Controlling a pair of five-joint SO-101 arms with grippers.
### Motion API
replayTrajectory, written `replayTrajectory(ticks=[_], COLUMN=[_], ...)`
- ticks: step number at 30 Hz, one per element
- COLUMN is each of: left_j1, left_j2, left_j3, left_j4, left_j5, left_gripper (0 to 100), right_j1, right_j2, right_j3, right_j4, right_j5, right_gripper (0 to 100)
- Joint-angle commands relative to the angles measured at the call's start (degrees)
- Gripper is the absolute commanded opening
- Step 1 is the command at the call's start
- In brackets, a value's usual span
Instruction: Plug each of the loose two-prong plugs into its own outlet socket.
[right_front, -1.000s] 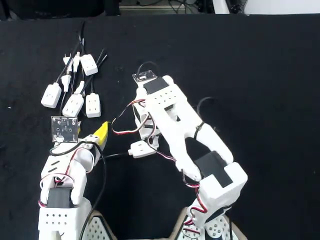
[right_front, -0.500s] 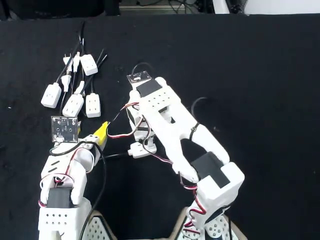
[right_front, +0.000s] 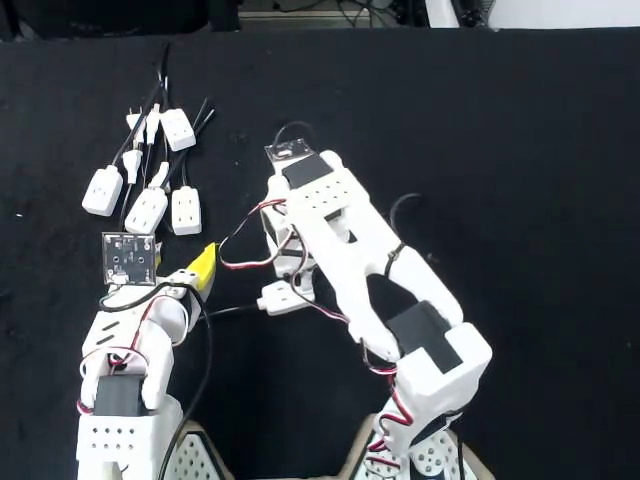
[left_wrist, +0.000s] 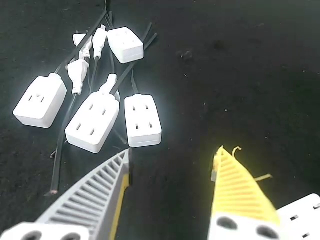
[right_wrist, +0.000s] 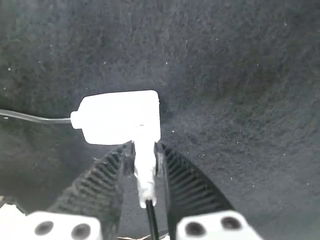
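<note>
You have five white outlet sockets (right_front: 147, 210): four clustered just beyond the left gripper (left_wrist: 172, 155) and a lone socket (right_front: 283, 297) to its right. Two-prong plugs (left_wrist: 77, 74): four seem tangled in that cluster, and a fifth plug (right_wrist: 145, 172) touches the lone socket.

Overhead looks down; close left wrist shares sockets (left_wrist: 92, 122).

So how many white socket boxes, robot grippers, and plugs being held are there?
White socket boxes: 5
Grippers: 2, the left gripper and the right gripper
Plug being held: 1
Total: 8
</note>
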Motion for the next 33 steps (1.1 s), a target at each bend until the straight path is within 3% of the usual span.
replayTrajectory(ticks=[1,11,17,33], left_j1=[-0.7,-0.8,-0.8,-0.8], left_j2=[-0.4,-0.4,-0.4,-0.4], left_j3=[-0.5,-0.5,-0.5,-0.5], left_j4=[-0.2,-0.2,-0.2,-0.2], left_j5=[0.3,0.3,0.3,0.3], left_gripper=[26,26,26,26], right_j1=[1.0,0.9,0.7,-3.3], right_j2=[-0.1,1.9,7.3,8.3], right_j3=[-2.5,-2.9,-5.7,-8.6], right_j4=[-0.4,-1.1,0.6,1.8], right_j5=[-0.3,-0.2,5.9,11.6], right_gripper=[1.1,1.1,1.1,1.1])
